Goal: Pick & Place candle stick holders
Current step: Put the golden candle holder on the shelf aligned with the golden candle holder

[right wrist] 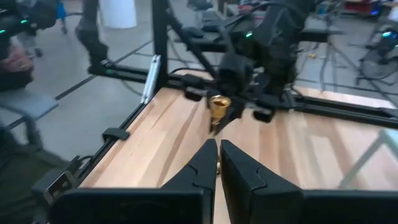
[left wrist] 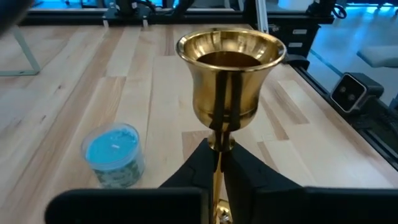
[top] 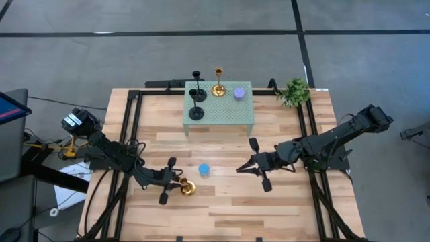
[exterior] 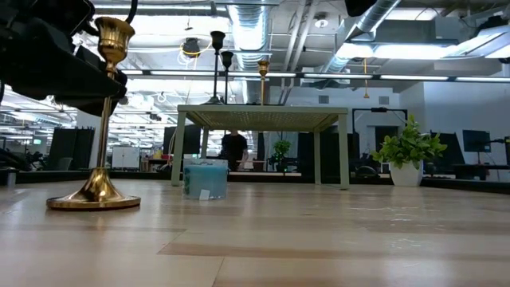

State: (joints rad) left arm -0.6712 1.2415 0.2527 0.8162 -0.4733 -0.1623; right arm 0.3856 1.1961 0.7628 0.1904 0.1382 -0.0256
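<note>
A shiny gold candle stick holder (top: 188,189) stands upright near the table's front left, and my left gripper (top: 177,182) is shut on it. A squat blue one (top: 203,170) sits on the wood just beyond it. My right gripper (top: 243,169) hovers shut and empty to the right of the blue one. On the pale green perforated stand (top: 228,115) at the back are two black holders (top: 197,111) (top: 195,76), another gold one (top: 218,87) and a purple cylinder (top: 239,93), all resting on their bases. My left gripper pinches the gold holder's slim stem (left wrist: 221,140) between its two fingers (left wrist: 198,167), just under the cup (left wrist: 230,68). The fingers come in nearly level from the table's left side and lie across the stem. The holder stays upright, its round base (exterior: 93,200) on the table.
A small green plant (top: 294,91) stands at the table's back right corner. Black frame rails (top: 129,128) run along the left and right sides of the table. Bare wood lies along the near edge (top: 222,218).
</note>
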